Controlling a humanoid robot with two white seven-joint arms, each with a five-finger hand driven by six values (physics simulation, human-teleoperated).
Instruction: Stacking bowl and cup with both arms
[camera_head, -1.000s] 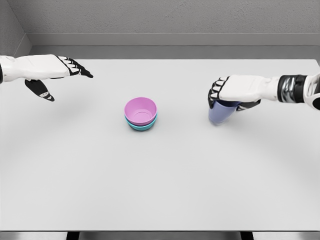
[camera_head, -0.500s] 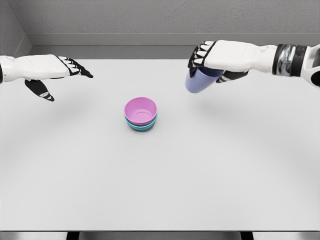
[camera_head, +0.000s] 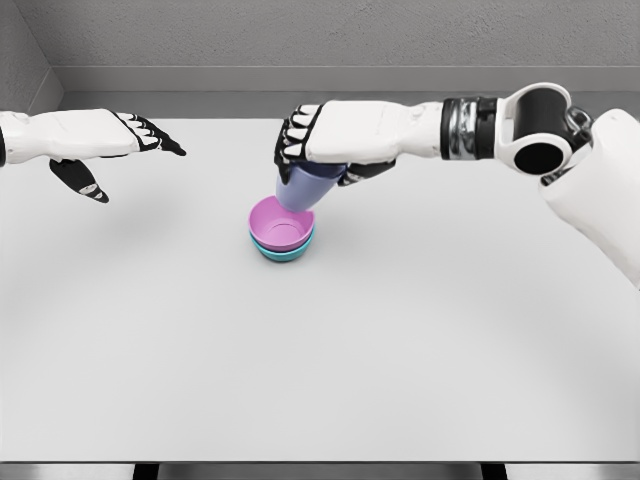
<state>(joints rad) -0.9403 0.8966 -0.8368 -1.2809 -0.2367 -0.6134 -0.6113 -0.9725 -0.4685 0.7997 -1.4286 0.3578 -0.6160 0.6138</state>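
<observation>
A pink bowl (camera_head: 277, 226) sits nested in a teal bowl (camera_head: 284, 254) near the middle of the white table (camera_head: 320, 350). My right hand (camera_head: 310, 150) is shut on a lavender cup (camera_head: 306, 189), holding it tilted just above the pink bowl's far rim. The cup's bottom end points down toward the bowl; its top is hidden by the fingers. My left hand (camera_head: 120, 150) hovers at the far left over the table, fingers spread and holding nothing.
A grey wall runs along the back of the table. The table's front edge (camera_head: 320, 462) lies at the bottom of the picture.
My right hand has carried the lavender cup from the right side of the table up and leftward, to just above the stacked bowls. The left hand has not moved.
</observation>
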